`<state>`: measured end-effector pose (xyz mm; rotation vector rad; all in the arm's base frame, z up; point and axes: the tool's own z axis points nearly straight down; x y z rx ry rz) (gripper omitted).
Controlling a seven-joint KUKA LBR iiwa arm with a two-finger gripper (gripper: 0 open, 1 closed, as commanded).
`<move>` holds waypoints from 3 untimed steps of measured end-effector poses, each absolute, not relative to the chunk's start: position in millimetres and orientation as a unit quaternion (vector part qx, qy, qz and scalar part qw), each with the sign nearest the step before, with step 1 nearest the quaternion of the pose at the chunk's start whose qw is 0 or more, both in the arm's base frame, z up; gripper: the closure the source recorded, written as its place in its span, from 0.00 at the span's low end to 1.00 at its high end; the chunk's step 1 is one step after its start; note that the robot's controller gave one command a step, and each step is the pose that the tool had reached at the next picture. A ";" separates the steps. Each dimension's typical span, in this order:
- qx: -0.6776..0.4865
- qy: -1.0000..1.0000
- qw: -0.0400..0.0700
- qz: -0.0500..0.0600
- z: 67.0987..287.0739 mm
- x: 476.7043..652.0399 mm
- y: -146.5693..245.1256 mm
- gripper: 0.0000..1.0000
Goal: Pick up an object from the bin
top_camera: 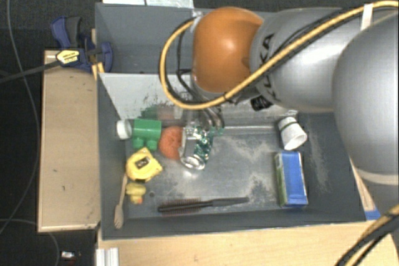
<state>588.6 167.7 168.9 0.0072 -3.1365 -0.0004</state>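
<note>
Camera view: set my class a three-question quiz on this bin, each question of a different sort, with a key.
1. True or false: the blue box lies to the right of the silver can in this view.
2. Which thing lies nearest the gripper? A black comb; B silver can; C yellow tape measure.
3. Fill in: the ball beside the can is ____.
Key: 1 true; 2 B; 3 orange.

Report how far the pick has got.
Done: arm is down in the bin, gripper over the silver can beside the orange lump. In hand: nothing seen lifted; the can lies on the bin floor. Left: grip a thing and raise it out.
</note>
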 end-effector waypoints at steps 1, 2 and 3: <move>0.000 -1.000 -0.001 -0.001 173.8 590.5 166.8 0.00; 0.047 -0.999 -0.005 -0.002 144.4 579.7 147.3 0.00; 0.016 -1.000 -0.001 -0.001 116.3 545.6 110.5 0.00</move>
